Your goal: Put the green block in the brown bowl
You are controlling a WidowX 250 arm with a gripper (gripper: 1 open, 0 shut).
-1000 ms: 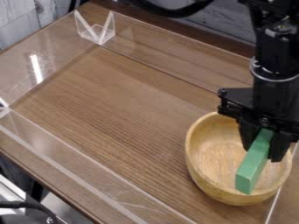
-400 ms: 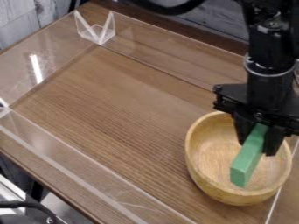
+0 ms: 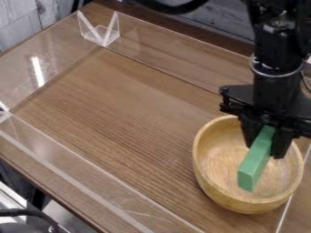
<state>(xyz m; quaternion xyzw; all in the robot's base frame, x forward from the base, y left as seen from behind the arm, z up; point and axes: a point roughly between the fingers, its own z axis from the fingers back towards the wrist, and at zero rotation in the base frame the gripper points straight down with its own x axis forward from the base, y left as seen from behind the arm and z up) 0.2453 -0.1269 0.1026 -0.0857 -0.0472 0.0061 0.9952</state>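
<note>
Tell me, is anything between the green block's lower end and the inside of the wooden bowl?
In the camera view nothing shows between them: the green block, held by the end effector, hangs tilted inside the brown bowl; contact can't be judged.

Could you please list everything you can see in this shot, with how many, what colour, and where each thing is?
green block: one, bright green, held tilted by its upper end over the inside of the bowl, lower end down near the bowl's floor; whether it touches is unclear.
brown bowl: one, light tan wood, at the right near edge of the table.
table: one, dark brown wood grain, filling most of the view.
clear wall: transparent panels along the table's left and near edges.
clear stand: one, transparent, V-shaped, at the far left corner.
robot arm: one, black, coming down from the upper right.
pincer: one, black, pointing down, shut on the block's top.
</note>
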